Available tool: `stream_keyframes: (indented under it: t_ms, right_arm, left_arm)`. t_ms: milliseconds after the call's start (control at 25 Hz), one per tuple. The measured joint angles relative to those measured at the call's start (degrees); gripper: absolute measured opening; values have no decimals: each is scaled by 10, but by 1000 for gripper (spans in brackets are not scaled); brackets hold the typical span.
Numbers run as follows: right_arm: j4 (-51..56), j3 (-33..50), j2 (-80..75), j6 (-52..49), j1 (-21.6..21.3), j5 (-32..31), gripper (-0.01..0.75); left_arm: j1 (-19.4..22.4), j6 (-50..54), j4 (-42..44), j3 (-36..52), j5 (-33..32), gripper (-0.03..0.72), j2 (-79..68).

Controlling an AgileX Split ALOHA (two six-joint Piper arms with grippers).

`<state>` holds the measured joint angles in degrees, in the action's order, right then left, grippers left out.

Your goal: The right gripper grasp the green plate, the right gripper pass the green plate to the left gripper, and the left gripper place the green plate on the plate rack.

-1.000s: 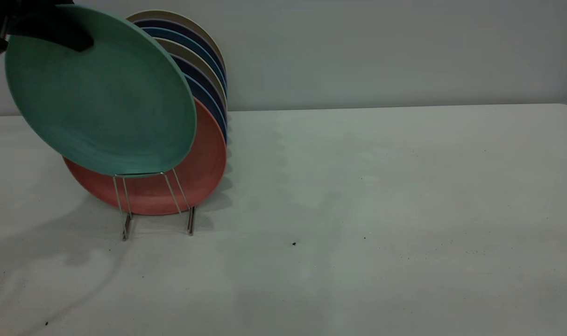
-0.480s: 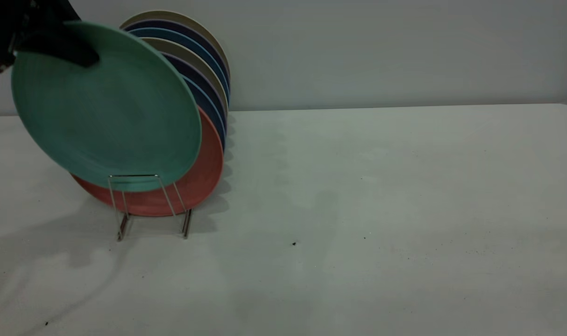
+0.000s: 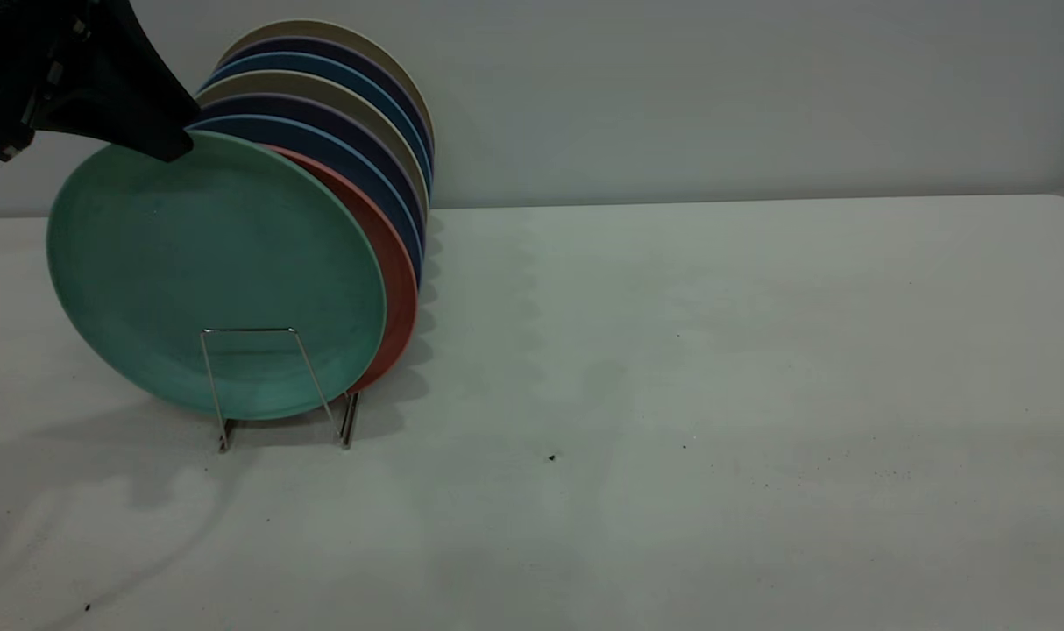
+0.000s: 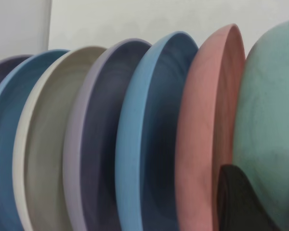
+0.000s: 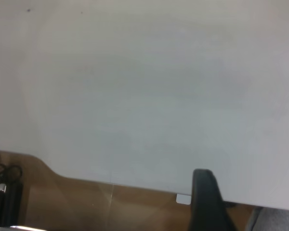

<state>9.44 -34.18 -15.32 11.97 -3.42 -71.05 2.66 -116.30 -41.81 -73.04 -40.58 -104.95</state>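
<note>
Since 1 s ago green plate [image 3: 212, 276] dropped into plate rack [image 3: 273, 386] front slot, vs salmon plate [image 3: 396, 272]. Left gripper [image 3: 159, 140] at top rim, fingers either side of it, pinching or let go can't tell; final step, next lift clear. Right gripper [image 5: 207, 202] parked off-table, mostly open.

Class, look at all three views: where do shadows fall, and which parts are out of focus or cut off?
Exterior view: dim, even light; soft shadows spread on the table below and left of the rack and right of the plates; the left pincer is cropped. Left wrist view: the green plate and dark finger are close and blurred. Right wrist view: mostly pale tabletop, soft and featureless, with one dark finger.
</note>
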Motion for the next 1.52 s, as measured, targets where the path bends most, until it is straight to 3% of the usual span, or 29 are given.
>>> stream_keyframes:
  t_ms: [240,560,800,1120,1520]
  right_arm:
    - [-1,0,0,0,0,0,480]
    - [-1,0,0,0,0,0,480]
    - [-11,0,0,1,0,0,480]
    - [-43,0,42,0,39,0,480]
    - [-48,70,75,-59,52,56,480]
  left_arm:
    - [0,36,0,0,0,294,0]
    - [0,114,0,0,-2,487,2]
    - [0,194,1,0,-13,514,51]
    - [0,440,65,0,-87,515,217]
    - [0,777,197,0,-263,515,445]
